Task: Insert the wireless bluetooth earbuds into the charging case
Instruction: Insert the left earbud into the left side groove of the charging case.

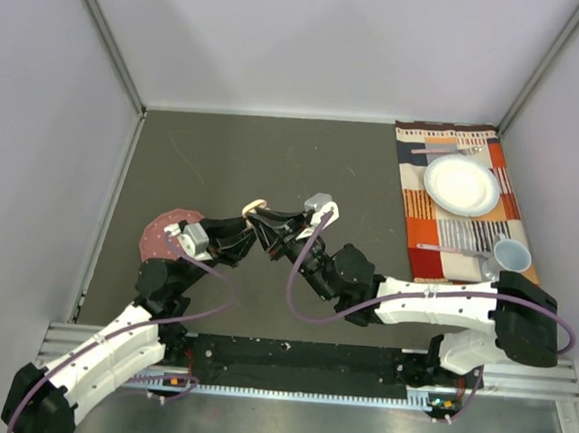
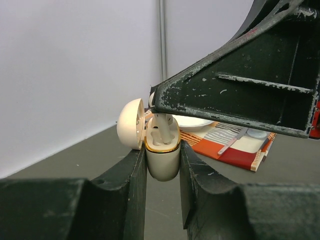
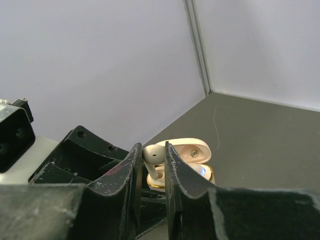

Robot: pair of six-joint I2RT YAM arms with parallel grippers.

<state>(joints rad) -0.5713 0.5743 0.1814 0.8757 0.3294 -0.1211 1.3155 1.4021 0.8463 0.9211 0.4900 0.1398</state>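
The right gripper [image 3: 152, 149] is pinched shut on one earbud [image 3: 153, 155], with its stem pointing down. Just under it is the open case [image 2: 162, 162]. The left gripper [image 2: 162, 150] squeezes the case and holds it standing up, lid [image 2: 129, 124] flipped back. The earbud needs to go straight down.

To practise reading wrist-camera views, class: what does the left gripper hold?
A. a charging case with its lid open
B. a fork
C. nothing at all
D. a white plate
A: in the left wrist view the left gripper is shut on the charging case, whose lid is swung open, while the right gripper pinches an earbud.
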